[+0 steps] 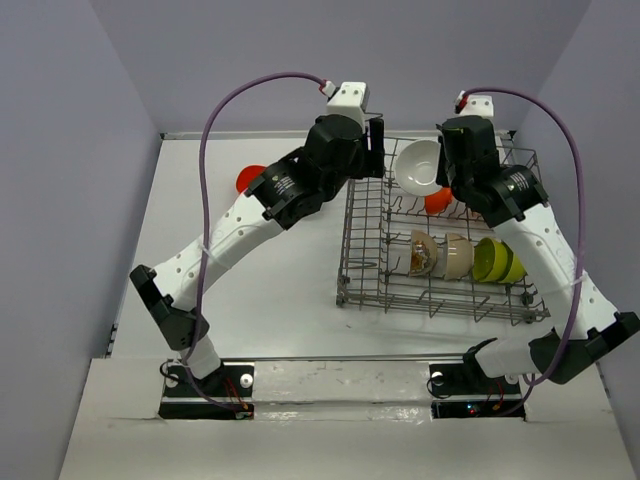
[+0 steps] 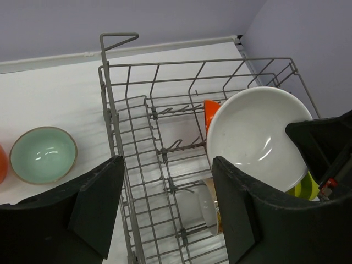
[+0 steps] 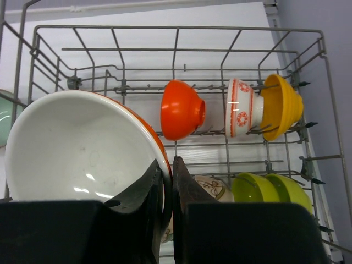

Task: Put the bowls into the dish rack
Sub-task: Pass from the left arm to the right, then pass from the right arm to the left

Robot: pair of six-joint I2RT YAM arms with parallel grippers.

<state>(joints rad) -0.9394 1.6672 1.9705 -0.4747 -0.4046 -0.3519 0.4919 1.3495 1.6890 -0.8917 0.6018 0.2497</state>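
Note:
My right gripper (image 3: 171,176) is shut on the rim of a big white bowl (image 3: 77,148) with an orange outside, holding it above the far left part of the grey wire dish rack (image 1: 365,255). Over the rack's far left corner my left gripper (image 2: 168,181) stands open and empty, just left of that bowl (image 2: 258,137). On the far tines stand a red-orange bowl (image 3: 181,109), a white one with red pattern (image 3: 241,107) and an orange-yellow one (image 3: 280,107). The near row holds a flower-patterned bowl (image 1: 422,253), a cream bowl (image 1: 455,257) and lime green bowls (image 1: 497,260).
A pale teal bowl (image 2: 43,154) sits on the white table left of the rack, with a red-orange bowl (image 1: 250,178) beside it, partly under the left arm. Lavender-grey walls close in the table at the back and on both sides.

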